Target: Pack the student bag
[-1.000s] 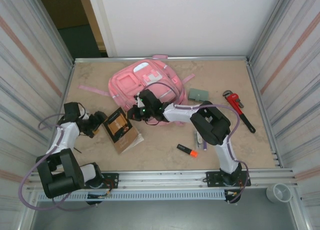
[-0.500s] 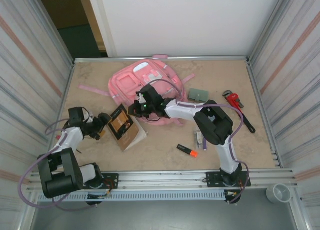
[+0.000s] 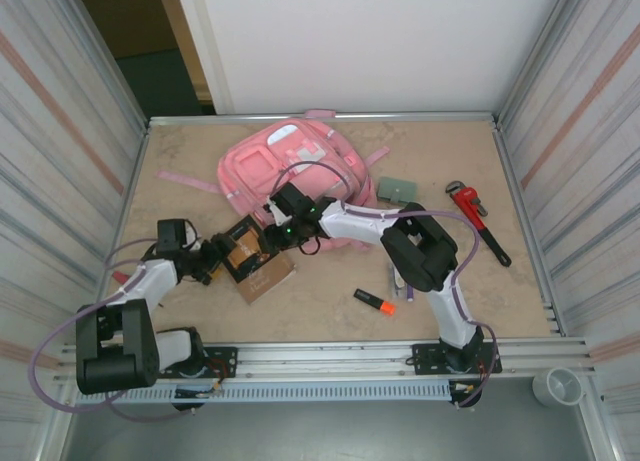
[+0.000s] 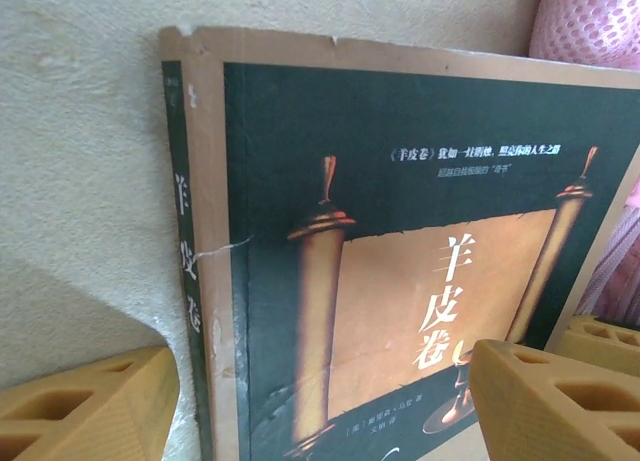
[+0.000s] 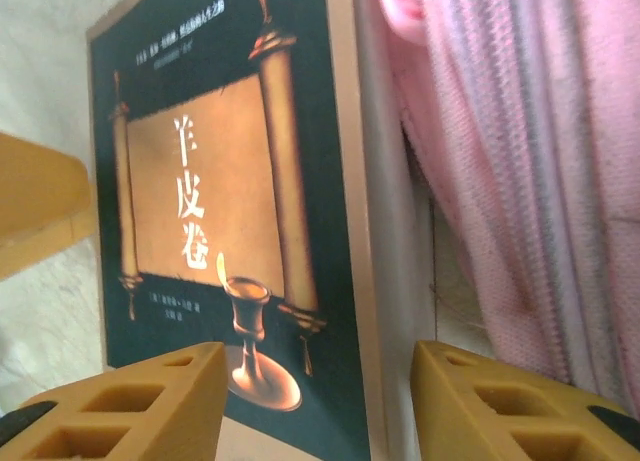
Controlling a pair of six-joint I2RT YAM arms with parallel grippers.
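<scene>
The student bag [image 3: 290, 161] is a pink backpack lying flat at the back middle of the table. A book [image 3: 245, 253] with a dark green cover and a golden scroll picture lies just in front of it. Its far edge reaches the bag's pink fabric [image 5: 520, 161]. My left gripper [image 3: 215, 258] is at the book's left end, open, with its yellow fingers [image 4: 90, 401] wide on either side of the cover [image 4: 400, 241]. My right gripper [image 3: 268, 233] is over the book's bag-side corner, open, with the book's edge between its fingers [image 5: 120, 401].
A red pipe wrench [image 3: 478, 221] lies at the right. A grey-green case [image 3: 398, 189] sits beside the bag. An orange highlighter [image 3: 373, 301] and a pale pen [image 3: 397, 276] lie in front of the right arm. Pale walls enclose the table.
My right gripper has gone from shut to open at the bag's lower edge. My left arm has moved right up to the book, which has turned slightly.
</scene>
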